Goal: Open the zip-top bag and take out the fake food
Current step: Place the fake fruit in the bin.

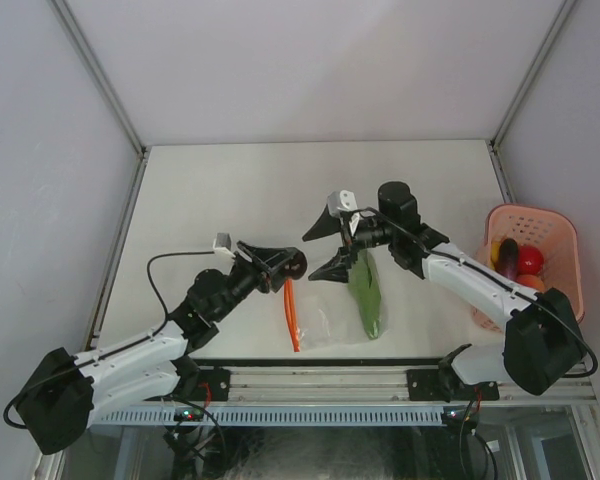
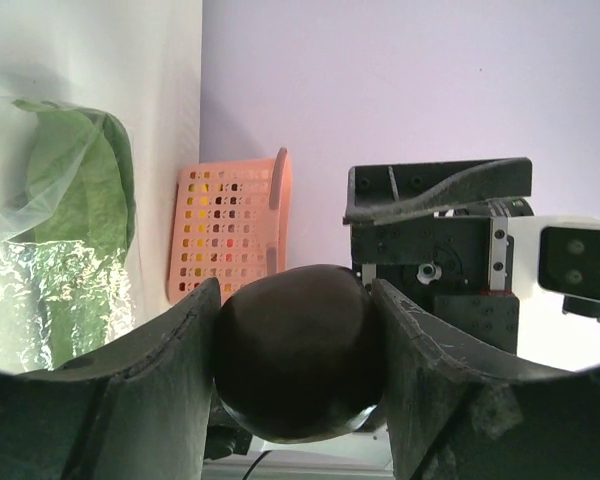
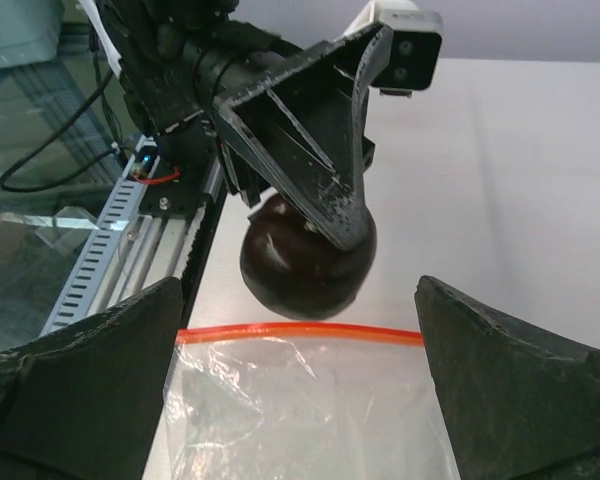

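Note:
The clear zip-top bag (image 1: 325,315) lies flat near the table's front, its red-orange zip strip (image 1: 293,315) towards the left arm. A long green vegetable (image 1: 365,290) lies in its right part, seen through the plastic in the left wrist view (image 2: 80,180). My left gripper (image 1: 288,266) is shut on a dark purple round fruit (image 2: 298,350) and holds it well above the table beside the strip. My right gripper (image 1: 327,247) is open and empty over the bag, facing the left one. In the right wrist view the fruit (image 3: 300,270) hangs just beyond the strip (image 3: 300,331).
A pink perforated basket (image 1: 570,240) stands at the right edge. It holds a red round piece (image 1: 529,259), a yellow piece (image 1: 496,250), a dark one (image 1: 507,256) and an orange one (image 1: 532,284). The rail (image 1: 320,385) runs along the near edge.

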Motion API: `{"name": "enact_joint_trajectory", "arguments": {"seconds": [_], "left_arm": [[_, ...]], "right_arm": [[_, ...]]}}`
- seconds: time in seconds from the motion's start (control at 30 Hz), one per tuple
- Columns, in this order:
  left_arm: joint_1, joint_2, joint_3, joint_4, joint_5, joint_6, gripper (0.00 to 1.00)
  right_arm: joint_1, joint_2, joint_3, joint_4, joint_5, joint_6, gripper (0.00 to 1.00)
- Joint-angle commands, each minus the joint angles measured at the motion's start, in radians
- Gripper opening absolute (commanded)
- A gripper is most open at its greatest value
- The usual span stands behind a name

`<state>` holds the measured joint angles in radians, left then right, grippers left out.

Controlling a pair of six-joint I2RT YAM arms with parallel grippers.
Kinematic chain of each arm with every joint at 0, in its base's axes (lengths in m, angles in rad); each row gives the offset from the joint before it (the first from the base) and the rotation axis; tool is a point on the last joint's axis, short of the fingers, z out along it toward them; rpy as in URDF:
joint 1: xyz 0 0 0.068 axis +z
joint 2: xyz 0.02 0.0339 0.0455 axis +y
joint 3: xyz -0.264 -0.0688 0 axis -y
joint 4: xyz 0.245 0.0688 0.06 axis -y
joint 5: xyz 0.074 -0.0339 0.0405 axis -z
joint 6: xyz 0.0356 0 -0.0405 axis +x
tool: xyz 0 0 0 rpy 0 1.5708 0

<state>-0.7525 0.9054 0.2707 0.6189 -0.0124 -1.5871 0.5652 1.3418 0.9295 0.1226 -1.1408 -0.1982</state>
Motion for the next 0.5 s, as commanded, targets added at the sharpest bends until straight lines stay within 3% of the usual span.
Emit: {"name": "enact_joint_trajectory", "arguments": {"seconds": [0.0,0.33,0.47], "left_arm": [[-0.020,-0.010,0.058,0.047,-0.082,-0.046,0.11],[-0.044,-0.009,0.076,0.046,-0.123,-0.089,0.12],[-0.049,-0.013,0.075,0.047,-0.141,-0.105,0.12]], "right_arm": [[0.047,0.008,-0.007,0.137,0.050,0.149,0.99],[0.136,0.052,-0.006,0.150,0.258,0.205,0.99],[0.158,0.060,-0.007,0.152,0.268,0.207,0.97]]}}
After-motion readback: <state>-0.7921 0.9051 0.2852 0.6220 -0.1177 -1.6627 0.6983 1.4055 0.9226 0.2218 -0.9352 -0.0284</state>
